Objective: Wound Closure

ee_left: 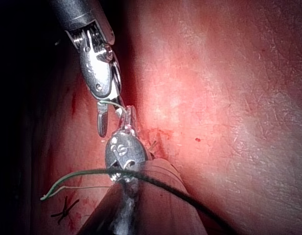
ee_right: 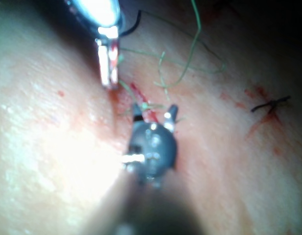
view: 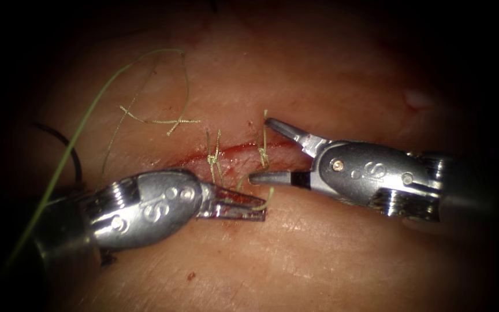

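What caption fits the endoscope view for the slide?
Right tool open astride a knot on the cut; left tool shut on thread.

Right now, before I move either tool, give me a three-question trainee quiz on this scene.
1. True or false: the right tool has its jaws spread open over the cut.
2. What does the left tool hold? A) the needle B) green thread C) nothing
3. How many tied knots sit along the cut in the endoscope view?

Key: 1 true. 2 B: its jaws are closed on thread just below the cut. 3 two, the left knot and the right knot, each with short ends standing up. A loose thread trails away to the left across the tissue.
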Robot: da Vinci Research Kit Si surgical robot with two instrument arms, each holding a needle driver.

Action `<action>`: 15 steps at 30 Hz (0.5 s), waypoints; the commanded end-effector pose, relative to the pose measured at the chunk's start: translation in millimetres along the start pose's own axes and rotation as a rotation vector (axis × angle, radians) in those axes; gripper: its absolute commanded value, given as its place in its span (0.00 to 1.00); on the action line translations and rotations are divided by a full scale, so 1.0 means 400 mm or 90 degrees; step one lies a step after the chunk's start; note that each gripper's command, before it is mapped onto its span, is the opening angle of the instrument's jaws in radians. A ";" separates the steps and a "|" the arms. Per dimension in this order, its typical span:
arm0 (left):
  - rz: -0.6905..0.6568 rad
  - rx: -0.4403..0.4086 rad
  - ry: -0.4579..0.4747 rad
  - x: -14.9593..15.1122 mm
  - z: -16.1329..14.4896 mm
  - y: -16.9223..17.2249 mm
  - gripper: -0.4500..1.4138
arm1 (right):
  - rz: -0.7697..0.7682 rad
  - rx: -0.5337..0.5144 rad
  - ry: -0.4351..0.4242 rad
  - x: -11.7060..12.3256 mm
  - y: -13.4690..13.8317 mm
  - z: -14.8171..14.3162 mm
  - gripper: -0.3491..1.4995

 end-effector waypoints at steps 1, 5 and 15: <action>0.000 0.000 0.000 -0.0008 0.0017 -0.0011 0.00 | -0.006 0.009 0.002 -0.0001 -0.0008 0.0034 0.99; 0.003 0.002 -0.001 -0.0008 0.0015 -0.0012 0.00 | -0.018 0.028 0.000 -0.0009 -0.0024 0.0042 0.99; 0.003 -0.002 0.000 0.0000 0.0026 -0.0001 0.00 | -0.023 0.027 -0.003 0.0000 -0.0047 0.0118 0.99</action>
